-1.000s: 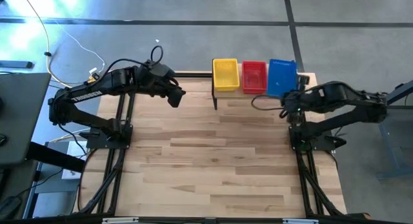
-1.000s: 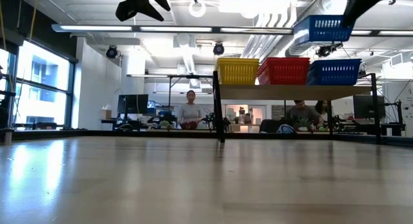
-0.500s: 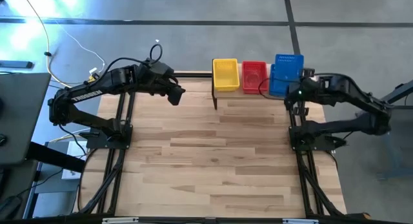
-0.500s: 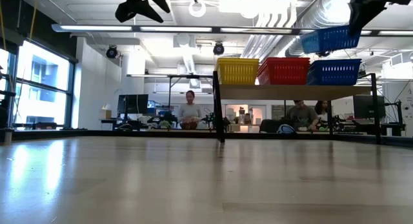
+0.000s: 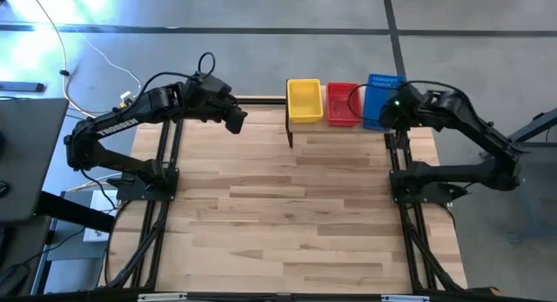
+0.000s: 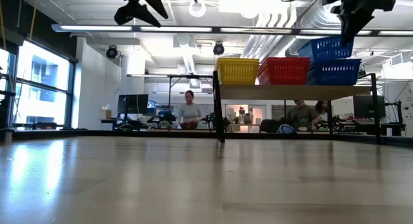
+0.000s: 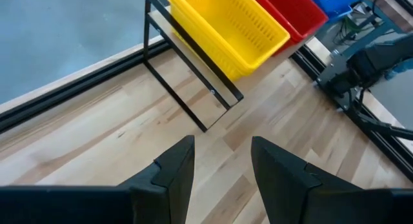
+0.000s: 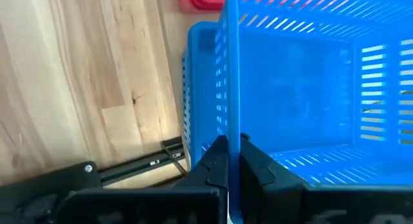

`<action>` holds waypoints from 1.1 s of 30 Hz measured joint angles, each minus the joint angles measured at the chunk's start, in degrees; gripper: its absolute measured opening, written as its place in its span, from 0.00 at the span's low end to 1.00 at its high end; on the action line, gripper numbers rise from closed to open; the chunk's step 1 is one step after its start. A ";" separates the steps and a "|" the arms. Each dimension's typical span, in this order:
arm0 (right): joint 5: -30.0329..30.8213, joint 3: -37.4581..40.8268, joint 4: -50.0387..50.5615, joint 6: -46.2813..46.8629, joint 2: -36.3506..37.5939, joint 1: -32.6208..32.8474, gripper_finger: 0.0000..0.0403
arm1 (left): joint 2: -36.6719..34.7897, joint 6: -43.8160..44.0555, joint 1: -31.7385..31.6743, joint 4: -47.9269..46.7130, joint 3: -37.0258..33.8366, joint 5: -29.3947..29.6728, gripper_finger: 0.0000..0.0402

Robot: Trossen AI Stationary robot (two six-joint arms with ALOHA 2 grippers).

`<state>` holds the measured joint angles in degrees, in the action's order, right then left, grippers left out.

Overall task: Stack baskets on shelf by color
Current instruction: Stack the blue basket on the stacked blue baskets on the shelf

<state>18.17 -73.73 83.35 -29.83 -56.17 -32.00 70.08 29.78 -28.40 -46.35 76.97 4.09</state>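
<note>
While above blue stack (image 6: pixel 333 71), right claw (image 8: pixel 227 161) clamps blue basket (image 6: pixel 326 48); left claw (image 7: pixel 222 161) wide, empty

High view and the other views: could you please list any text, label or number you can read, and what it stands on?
White lettering on the left arm: too small to read.
Yellow basket, red basket, blue basket, shelf: no text seen.
Room behind the table: nothing legible.
</note>
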 joint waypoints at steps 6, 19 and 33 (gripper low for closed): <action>-2.23 0.00 -0.14 -2.23 -2.83 -3.55 0.00 | 0.00 -0.02 -1.23 -0.02 0.00 -0.59 0.36; -4.61 0.00 0.70 -2.72 -4.87 -5.28 0.00 | 0.00 -0.02 -2.40 -0.02 0.00 -1.55 0.36; -1.52 -0.02 0.98 -0.33 -4.87 -5.10 0.18 | 0.02 -0.02 -2.40 0.09 0.00 -1.55 0.36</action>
<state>16.65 -73.75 84.32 -30.15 -61.04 -37.10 70.11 29.76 -30.81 -46.26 76.97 2.55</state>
